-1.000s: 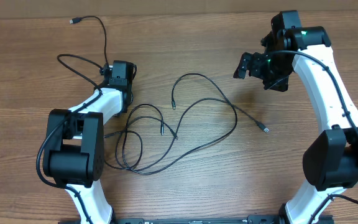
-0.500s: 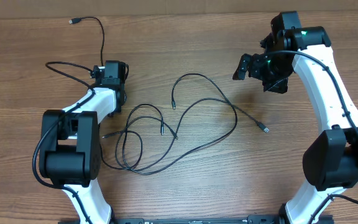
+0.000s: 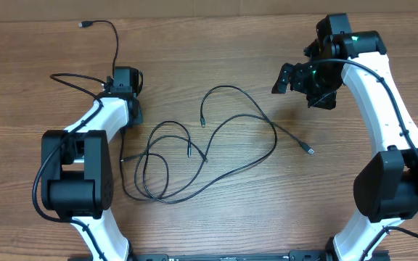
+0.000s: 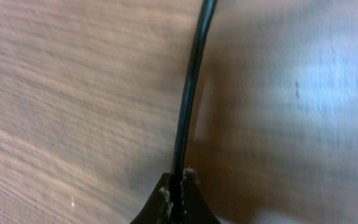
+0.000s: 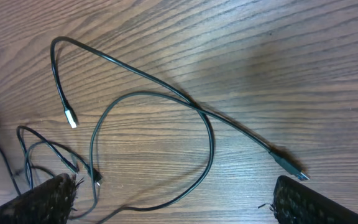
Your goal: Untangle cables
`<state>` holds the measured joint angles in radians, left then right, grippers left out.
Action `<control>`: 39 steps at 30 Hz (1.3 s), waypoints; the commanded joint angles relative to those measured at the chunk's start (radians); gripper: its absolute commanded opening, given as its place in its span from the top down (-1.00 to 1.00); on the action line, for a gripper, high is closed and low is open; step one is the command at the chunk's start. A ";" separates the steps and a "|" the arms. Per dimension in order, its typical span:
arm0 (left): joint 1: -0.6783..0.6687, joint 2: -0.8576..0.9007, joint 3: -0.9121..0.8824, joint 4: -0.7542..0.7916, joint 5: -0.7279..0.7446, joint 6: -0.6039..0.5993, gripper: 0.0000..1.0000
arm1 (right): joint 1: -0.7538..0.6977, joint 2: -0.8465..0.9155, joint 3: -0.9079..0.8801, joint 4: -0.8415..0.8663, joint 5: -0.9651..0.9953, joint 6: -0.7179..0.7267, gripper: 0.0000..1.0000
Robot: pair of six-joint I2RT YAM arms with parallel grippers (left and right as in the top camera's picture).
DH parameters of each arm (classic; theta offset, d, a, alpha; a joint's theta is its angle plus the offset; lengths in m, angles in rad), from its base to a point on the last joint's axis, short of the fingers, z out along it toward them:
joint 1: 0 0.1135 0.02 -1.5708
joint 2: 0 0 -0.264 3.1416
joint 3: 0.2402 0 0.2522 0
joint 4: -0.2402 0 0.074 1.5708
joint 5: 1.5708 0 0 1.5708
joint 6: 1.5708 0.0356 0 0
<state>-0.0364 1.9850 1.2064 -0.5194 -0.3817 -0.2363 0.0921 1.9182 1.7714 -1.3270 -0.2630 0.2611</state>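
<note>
Several thin black cables (image 3: 187,152) lie looped over one another mid-table. My left gripper (image 3: 122,81) sits at the table's left, shut on one cable; in the left wrist view that cable (image 4: 191,93) runs straight up from between the closed fingertips (image 4: 166,194). From the gripper the strand leads to a plug (image 3: 85,24) at the far edge. My right gripper (image 3: 302,85) hovers at the far right, open and empty. Its wrist view shows a crossing loop (image 5: 210,137) and two plug ends (image 5: 289,167), (image 5: 71,118) below its fingers (image 5: 316,202).
Another plug end (image 3: 310,151) lies right of centre on the wooden table (image 3: 354,188). Both arm bases stand at the near edge. A pale surface (image 3: 194,6) borders the table's far edge.
My left gripper has shut on the cable. The right arm has not moved.
</note>
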 commanded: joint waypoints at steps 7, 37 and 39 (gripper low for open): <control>0.004 -0.282 0.291 -0.256 0.151 0.013 0.91 | -0.003 0.006 0.002 -0.012 -0.006 -0.009 -1.00; 0.352 -0.534 1.094 -0.314 0.374 0.101 0.92 | -0.003 0.006 0.002 -0.014 -0.007 -0.008 -1.00; 0.352 -0.534 1.118 -0.306 0.372 0.100 0.92 | -0.003 0.006 0.002 -0.014 -0.007 -0.008 -1.00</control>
<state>0.3099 1.4616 2.2719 -0.8360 -0.0551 -0.1280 0.0921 1.9182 1.7714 -1.3434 -0.2649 0.2607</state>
